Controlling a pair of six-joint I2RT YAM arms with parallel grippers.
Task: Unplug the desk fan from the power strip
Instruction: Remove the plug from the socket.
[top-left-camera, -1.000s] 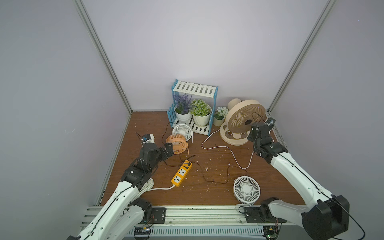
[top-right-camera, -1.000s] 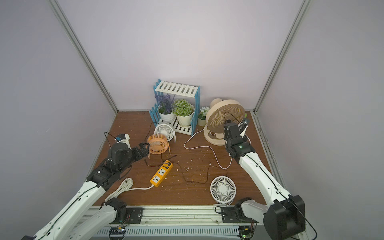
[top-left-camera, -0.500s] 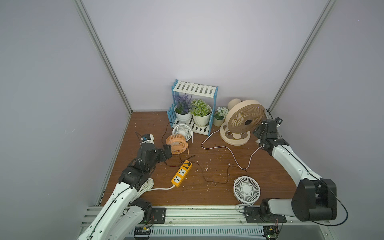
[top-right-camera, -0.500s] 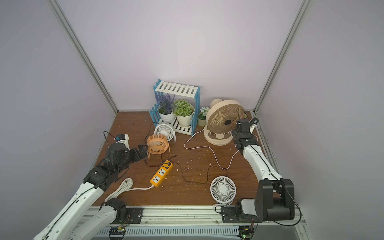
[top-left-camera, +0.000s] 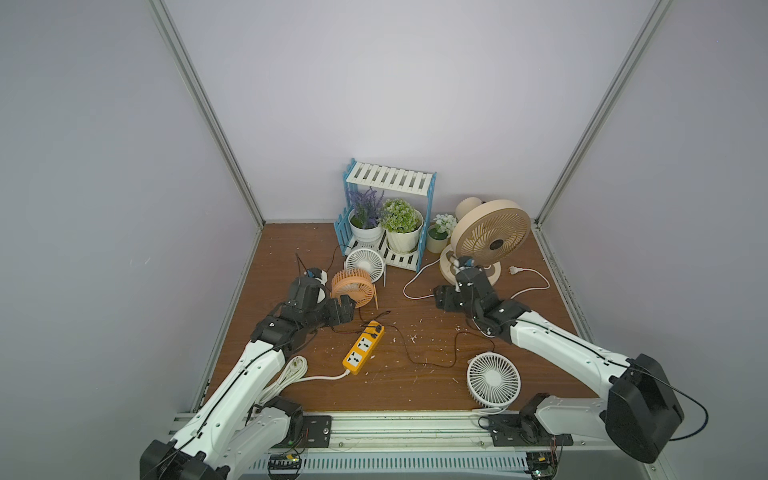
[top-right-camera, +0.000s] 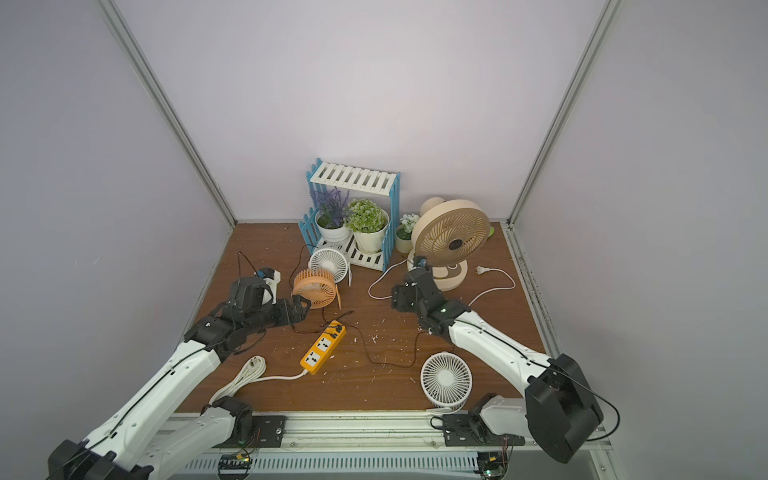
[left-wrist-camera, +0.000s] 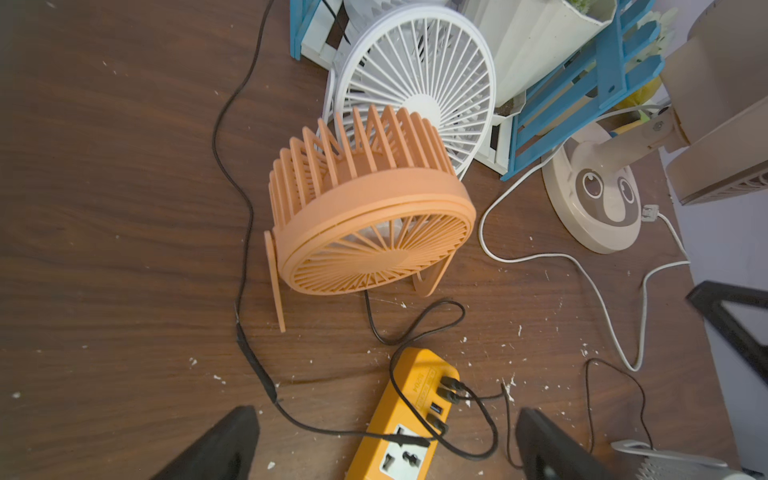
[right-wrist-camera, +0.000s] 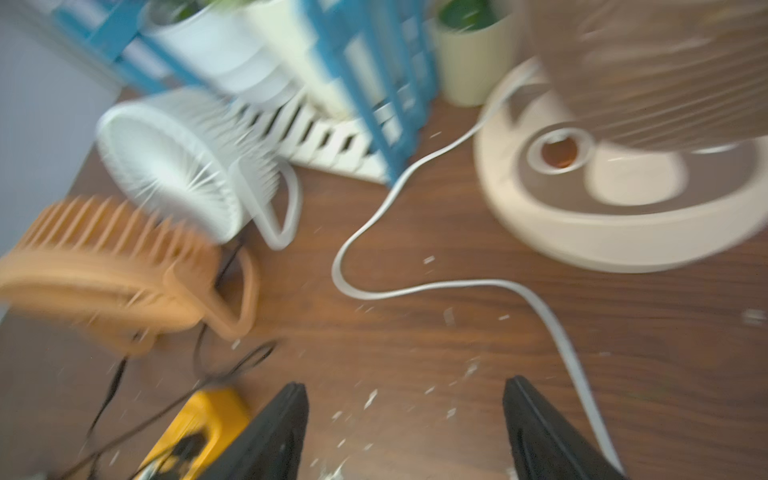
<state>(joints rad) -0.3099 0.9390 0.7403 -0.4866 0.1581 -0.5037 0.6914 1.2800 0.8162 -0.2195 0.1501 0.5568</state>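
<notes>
The left gripper (top-left-camera: 347, 306) hangs low over the wooden floor (top-left-camera: 286, 249) with its fingers spread wide and holding nothing, its tips near the orange fan (top-left-camera: 353, 287) in both top views. Its wrist view adds detail that the top views show too small to read. There the power strip (left-wrist-camera: 409, 374) lies just beneath and ahead of the spread fingers (left-wrist-camera: 224, 444), with its near end running in between them. Black USB plugs (left-wrist-camera: 451, 386) sit in its row of ports, and thin black cables loop away from them, one toward the orange fan. In the top views the strip lies flat and slanted on the wood, between the two grippers but much nearer the left one, just beyond its fingertips. Its thick white cord (top-left-camera: 324, 377) trails back beside the left arm. The right gripper (top-left-camera: 442, 300) is well apart from the strip and close in front of the beige fan (top-left-camera: 492, 237), with its fingers likewise parted and empty. Its wrist view is blurred, yet it catches the strip's yellow end off to the side of one finger, toward the left gripper. It also shows the beige fan's white cable (right-wrist-camera: 436, 285) curving over the wood ahead. The top views show that cable's plug (top-left-camera: 516, 271), which lies loose on the floor beyond the right gripper, far from the strip.
</notes>
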